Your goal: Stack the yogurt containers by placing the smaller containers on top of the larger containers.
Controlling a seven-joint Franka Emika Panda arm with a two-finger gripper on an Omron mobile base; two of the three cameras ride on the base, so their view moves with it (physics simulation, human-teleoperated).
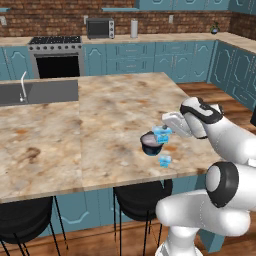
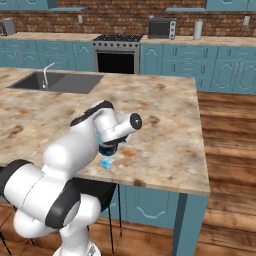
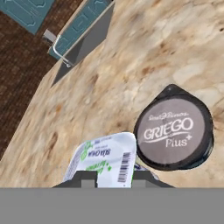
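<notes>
Pincer [image 1: 165, 131] is clenched on one small blue yogurt cup [image 1: 161, 133], lifted just beside and above the dark tub [image 1: 151, 143] near the table's [image 1: 100, 125] front edge so you can set it on the grey lid, while the second blue cup [image 1: 164, 160] waits closer to that edge.

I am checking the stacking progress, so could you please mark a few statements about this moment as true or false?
1. The pincer is shut on a small blue cup. True.
2. The held cup already rests on the dark tub's lid. False: in the hand view it sits beside the tub, whose lid is bare.
3. A second small blue cup stands on the counter near its front edge. True.
4. The dark tub lies tipped on its side. False: it stands upright, lid up.
5. The sink holds the tub. False: the tub stands on the counter.
</notes>
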